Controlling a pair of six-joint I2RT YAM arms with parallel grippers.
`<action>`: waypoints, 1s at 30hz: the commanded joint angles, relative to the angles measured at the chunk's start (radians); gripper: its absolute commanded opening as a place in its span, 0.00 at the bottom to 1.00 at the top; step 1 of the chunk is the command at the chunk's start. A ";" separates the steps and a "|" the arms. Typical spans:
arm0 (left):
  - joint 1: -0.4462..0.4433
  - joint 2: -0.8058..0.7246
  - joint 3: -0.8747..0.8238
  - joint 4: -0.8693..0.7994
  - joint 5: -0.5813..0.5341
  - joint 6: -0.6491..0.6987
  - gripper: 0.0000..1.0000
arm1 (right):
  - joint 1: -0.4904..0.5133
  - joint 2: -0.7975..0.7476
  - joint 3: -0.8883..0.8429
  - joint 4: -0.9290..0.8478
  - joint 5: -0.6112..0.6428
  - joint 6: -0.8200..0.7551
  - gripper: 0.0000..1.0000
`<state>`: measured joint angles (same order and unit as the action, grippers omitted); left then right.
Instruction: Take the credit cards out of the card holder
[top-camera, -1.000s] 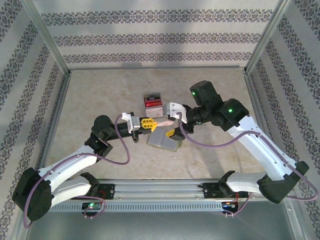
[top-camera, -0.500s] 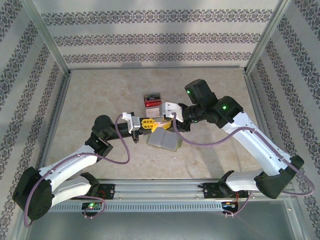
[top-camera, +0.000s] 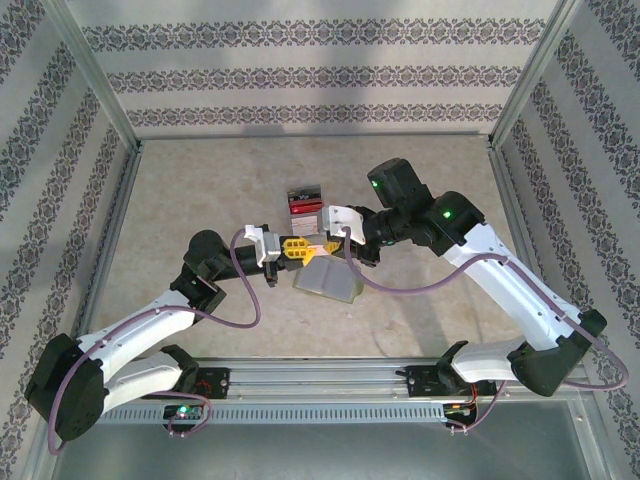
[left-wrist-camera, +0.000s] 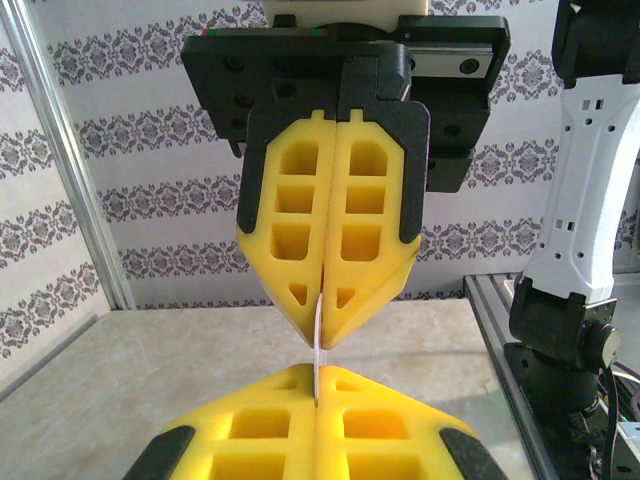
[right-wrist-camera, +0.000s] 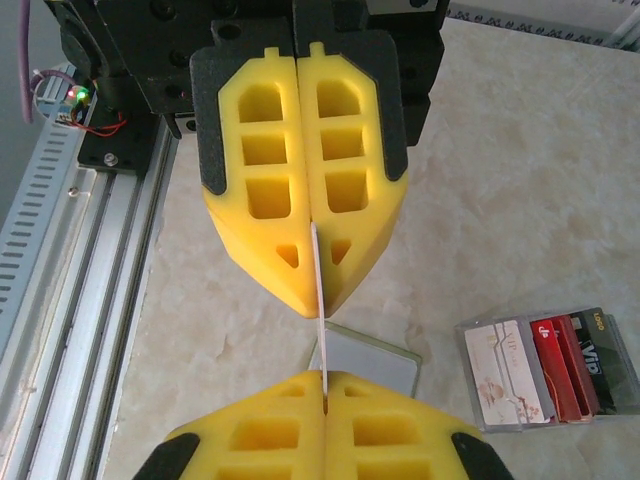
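Left gripper (top-camera: 306, 249): clenched, its yellow fingertips pressed together on a thin pale edge, tip to tip with the other arm's.
Right gripper (top-camera: 328, 247): clenched on that same edge from the opposite side, its tips almost meeting the left's.
Wrist views: the pale edge shows as a fine line running from the left gripper (left-wrist-camera: 316, 378) to the right one (left-wrist-camera: 320, 335).
Card holder (top-camera: 327, 280): lies flat on the table, below the meeting fingertips. Both grippers pinch a thin pinkish card, not the holder. From the right gripper (right-wrist-camera: 325, 385) its grey panel (right-wrist-camera: 372, 362) sits just past the fingertips.
Credit cards (top-camera: 305, 206): pinkish, red and black, staggered in a clear stand, just beyond both grippers on the far side, apart from the holder. They lie off to one side of the right fingertips (right-wrist-camera: 550, 370).
Table (top-camera: 200, 190): bare pale surface, wide on either side of the grippers.
Walls (top-camera: 320, 75): patterned, on three sides, well apart from both grippers.
Rail (top-camera: 320, 385): metal, along the near edge by the arm bases, well in front of the holder.
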<state>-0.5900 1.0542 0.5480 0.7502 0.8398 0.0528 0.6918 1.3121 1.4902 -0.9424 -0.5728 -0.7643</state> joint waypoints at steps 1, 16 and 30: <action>-0.014 -0.017 -0.007 0.032 0.011 -0.015 0.17 | 0.011 0.002 0.008 -0.006 0.007 -0.031 0.00; -0.012 -0.331 -0.125 -0.258 -0.254 0.052 0.74 | -0.001 0.101 0.044 -0.011 0.106 -0.150 0.00; -0.013 -0.694 -0.166 -0.757 -0.502 0.021 0.82 | -0.107 0.436 0.308 -0.081 0.067 -0.253 0.00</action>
<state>-0.5945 0.3672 0.3611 0.1390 0.3748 0.0891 0.5961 1.6894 1.7397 -0.9905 -0.4763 -0.9791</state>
